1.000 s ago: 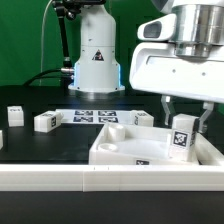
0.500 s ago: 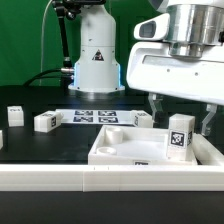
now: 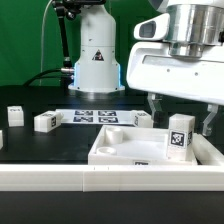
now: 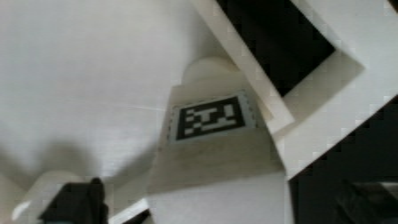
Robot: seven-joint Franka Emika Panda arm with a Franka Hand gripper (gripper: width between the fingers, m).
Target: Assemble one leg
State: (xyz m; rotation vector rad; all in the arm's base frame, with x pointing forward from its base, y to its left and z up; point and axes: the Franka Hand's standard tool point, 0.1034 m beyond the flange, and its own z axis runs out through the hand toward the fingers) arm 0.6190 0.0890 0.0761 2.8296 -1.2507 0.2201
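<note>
A leg [image 3: 180, 136], a small white block with a black-and-white tag, stands upright in the corner of the large white plate [image 3: 125, 152] at the exterior view's right. My gripper [image 3: 180, 117] is open around its top, one finger [image 3: 152, 106] on each side with a gap to the leg. In the wrist view the leg [image 4: 222, 150] runs up between my dark fingers [image 4: 79, 200], its tag facing the camera, and my gripper [image 4: 222, 205] straddles it over the plate [image 4: 89, 80].
Four more legs lie on the black table: three at the exterior view's left [image 3: 15, 115] [image 3: 45, 121] and one behind the plate [image 3: 140, 118]. The marker board [image 3: 92, 116] lies at the back. The robot base [image 3: 95, 60] stands behind it.
My fingers have spread apart from the leg's sides since a second ago, letting it go. The leg stays upright in the plate's corner. Nothing has moved in the last half second.
</note>
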